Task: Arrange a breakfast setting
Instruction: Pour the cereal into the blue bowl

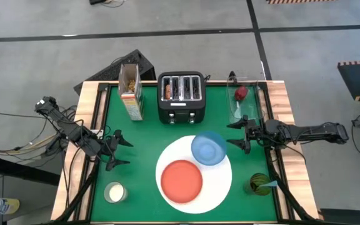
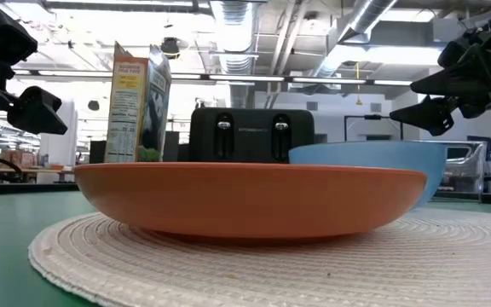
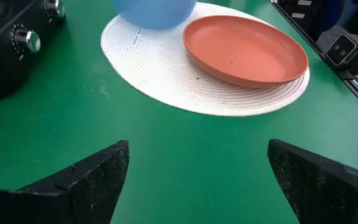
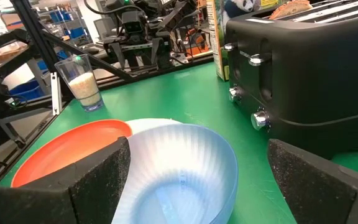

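Both end effectors are spread and empty: left end effector (image 1: 122, 152) left of the white mat (image 1: 220, 187), right end effector (image 1: 241, 134) beside the blue bowl (image 1: 209, 148). Bowl, on the mat's far edge, looks light, rigid, probably slippery; grip its rim.

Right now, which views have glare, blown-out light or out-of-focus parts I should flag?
Low view: ceiling lights and bright room behind are blown out, leaving the toaster and both arms as dark silhouettes; the red-orange plate fills the frame. Left wrist view: evenly lit, own fingers soft at the edge. Right wrist view: the blue bowl looks washed out. High view: even, no glare.
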Available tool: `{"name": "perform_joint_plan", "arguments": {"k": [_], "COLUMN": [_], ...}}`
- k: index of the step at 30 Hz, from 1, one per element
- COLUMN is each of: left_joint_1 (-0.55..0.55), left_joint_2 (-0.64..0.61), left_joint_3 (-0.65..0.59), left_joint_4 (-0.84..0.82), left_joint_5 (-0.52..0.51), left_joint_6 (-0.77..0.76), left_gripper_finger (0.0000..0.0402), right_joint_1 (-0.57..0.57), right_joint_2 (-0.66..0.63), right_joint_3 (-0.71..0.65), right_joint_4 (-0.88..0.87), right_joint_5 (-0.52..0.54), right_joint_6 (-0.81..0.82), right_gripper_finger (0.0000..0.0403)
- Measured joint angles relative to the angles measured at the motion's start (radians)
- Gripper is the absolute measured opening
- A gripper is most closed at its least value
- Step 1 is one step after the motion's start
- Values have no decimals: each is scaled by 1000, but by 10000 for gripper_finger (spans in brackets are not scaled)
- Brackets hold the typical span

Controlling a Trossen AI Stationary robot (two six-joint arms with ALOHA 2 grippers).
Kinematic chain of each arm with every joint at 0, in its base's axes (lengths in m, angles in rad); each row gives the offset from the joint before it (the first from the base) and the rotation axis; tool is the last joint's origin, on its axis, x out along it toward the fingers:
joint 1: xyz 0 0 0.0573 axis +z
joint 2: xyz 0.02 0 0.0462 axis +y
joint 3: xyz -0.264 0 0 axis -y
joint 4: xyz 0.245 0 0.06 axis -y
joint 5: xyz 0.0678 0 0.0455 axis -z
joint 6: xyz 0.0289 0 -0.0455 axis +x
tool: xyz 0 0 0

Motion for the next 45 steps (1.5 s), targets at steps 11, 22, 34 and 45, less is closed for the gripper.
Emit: {"name": "perform_joint_plan", "arguments": {"k": [11, 22, 34, 45], "left_joint_1": [0, 0, 0, 0], "left_joint_2": [2, 2, 2, 2], "left_joint_3": [0, 0, 0, 0], "left_joint_4": [-1, 0, 15, 76], "left_joint_5": [-60, -93, -73, -122], "left_joint_6": [-41, -129, -161, -310], "left_gripper_finger": [369, 369, 372, 374], "right_joint_1": [0, 0, 0, 0], "right_joint_2": [0, 0, 0, 0], "right_joint_3": [0, 0, 0, 0], "right_joint_4": [0, 0, 0, 0], "right_joint_5": [0, 0, 0, 0], "right_joint_6": [0, 0, 0, 0], "right_gripper_finger": [396, 396, 396, 396]}}
